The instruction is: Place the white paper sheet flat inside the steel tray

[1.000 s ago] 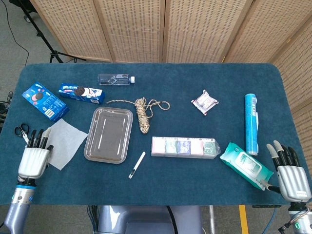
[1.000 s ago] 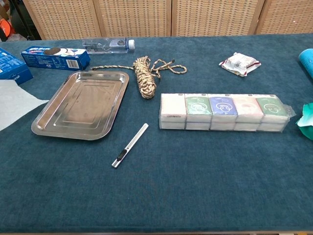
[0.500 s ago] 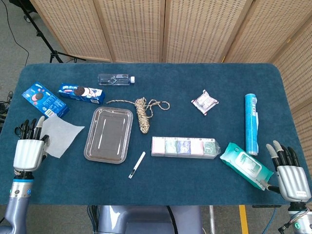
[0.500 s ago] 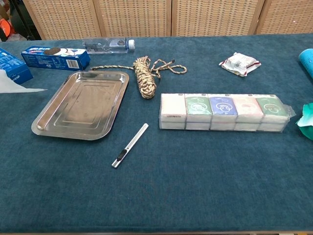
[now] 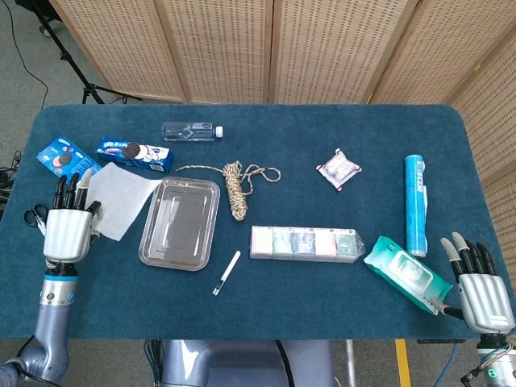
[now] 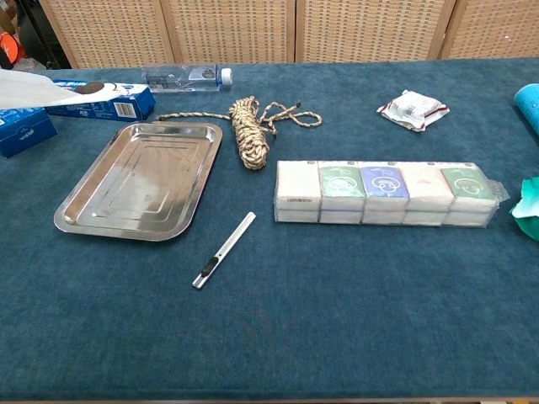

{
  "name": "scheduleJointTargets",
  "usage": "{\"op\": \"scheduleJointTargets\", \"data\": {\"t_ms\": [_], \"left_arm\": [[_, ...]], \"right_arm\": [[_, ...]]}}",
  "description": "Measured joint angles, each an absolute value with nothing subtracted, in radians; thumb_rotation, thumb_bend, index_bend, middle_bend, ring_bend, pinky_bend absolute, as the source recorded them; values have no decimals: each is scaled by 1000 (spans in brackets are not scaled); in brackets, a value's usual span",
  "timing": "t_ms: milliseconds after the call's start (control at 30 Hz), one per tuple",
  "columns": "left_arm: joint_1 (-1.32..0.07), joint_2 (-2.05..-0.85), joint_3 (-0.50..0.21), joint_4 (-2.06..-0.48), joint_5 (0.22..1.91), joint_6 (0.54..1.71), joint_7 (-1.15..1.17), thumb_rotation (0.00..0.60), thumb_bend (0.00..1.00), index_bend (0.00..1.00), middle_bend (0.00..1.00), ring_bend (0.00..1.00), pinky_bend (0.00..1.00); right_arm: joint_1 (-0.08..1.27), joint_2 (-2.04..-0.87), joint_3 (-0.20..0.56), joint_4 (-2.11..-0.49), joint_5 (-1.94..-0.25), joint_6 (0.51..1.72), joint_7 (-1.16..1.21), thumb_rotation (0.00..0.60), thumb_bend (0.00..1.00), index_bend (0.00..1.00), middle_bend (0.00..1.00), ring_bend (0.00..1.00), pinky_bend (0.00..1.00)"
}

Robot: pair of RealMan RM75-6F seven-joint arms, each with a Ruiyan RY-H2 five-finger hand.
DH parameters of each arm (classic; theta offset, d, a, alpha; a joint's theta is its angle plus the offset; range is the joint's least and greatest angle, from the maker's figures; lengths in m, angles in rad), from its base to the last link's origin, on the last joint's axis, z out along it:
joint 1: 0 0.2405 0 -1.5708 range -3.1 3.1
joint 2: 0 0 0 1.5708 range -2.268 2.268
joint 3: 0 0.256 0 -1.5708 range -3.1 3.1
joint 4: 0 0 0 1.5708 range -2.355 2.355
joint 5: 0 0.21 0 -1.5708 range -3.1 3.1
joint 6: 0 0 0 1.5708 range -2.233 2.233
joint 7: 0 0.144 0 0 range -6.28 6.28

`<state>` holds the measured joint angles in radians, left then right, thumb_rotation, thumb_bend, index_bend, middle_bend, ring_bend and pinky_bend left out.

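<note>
The white paper sheet (image 5: 121,199) is lifted off the table, its right corner near the steel tray's far left rim. My left hand (image 5: 69,224) holds the sheet's left edge, fingers pointing up. In the chest view only the sheet's raised corner (image 6: 34,87) shows at the far left, above the biscuit boxes. The steel tray (image 5: 155,242) (image 6: 82,220) lies bare on the blue cloth, just right of the sheet. My right hand (image 5: 480,289) rests at the table's front right corner, fingers spread, holding nothing.
Two blue biscuit boxes (image 5: 133,153) and a clear bottle (image 5: 189,131) lie behind the tray. A coiled rope (image 5: 235,185), a utility knife (image 5: 226,272), a tissue multipack (image 5: 305,243), a wipes pack (image 5: 405,272), a blue tube (image 5: 415,203) and scissors (image 5: 34,216) are spread around.
My left hand has lifted the paper off the cloth and carried it away from the front edge and to the right, toward the tray. The right hand has stayed put.
</note>
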<state>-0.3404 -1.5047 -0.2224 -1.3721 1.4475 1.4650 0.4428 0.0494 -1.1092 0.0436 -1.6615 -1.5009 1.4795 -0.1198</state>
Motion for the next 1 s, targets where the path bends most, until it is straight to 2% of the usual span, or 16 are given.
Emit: {"op": "scheduleJointTargets", "data": {"t_ms": [433,1000], "left_arm": [[-373,-1626,-198,-1341,1398,1417,465,600,413,836,0,0,0],[-435,-1738,-192,-1226,1427,1394,415,600,413,841,0,0,0]], "right_arm": [[48,-1105,44,-1661,-1501,1483,-113,600,0,0,0,0,0],[46,-1101,47,-1660,-1500,1487,-99,600,0,0,0,0,0]]}}
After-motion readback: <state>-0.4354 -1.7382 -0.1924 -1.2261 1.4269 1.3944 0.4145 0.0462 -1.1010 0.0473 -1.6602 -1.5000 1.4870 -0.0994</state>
